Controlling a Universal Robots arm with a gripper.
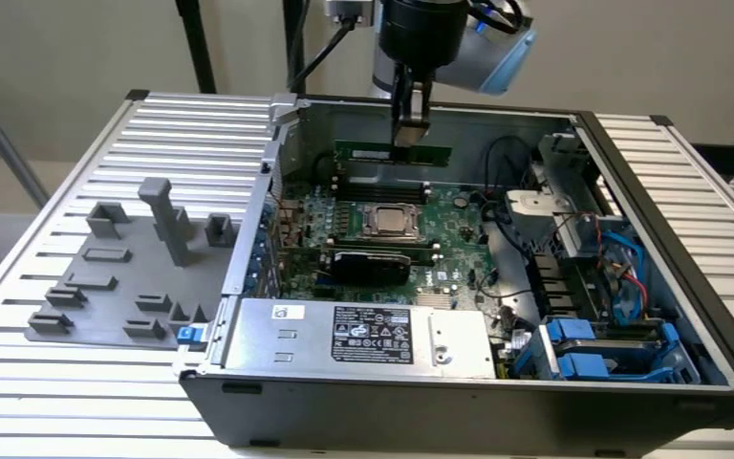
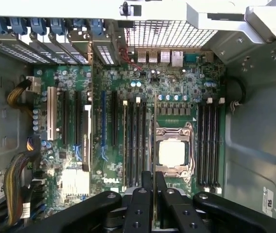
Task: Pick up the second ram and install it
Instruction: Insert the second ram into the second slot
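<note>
Slatted metal table (image 1: 35, 402), pale wall behind. Exterior view's left: grey fixture tray (image 1: 112, 287). Centre: open computer case (image 1: 469, 411), motherboard (image 1: 450, 225), silver processor (image 1: 390, 222). Gripper (image 1: 408, 142) clamped on the second ram (image 1: 367, 152), held above the board between the near memory slots and the processor. The stick hangs directly beneath the fingers, long axis left to right, apparently parallel to the slots.

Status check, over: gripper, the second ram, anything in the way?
Gripper shut on the second ram. Stick above the motherboard, not yet seated. No obstruction seen beneath.
</note>
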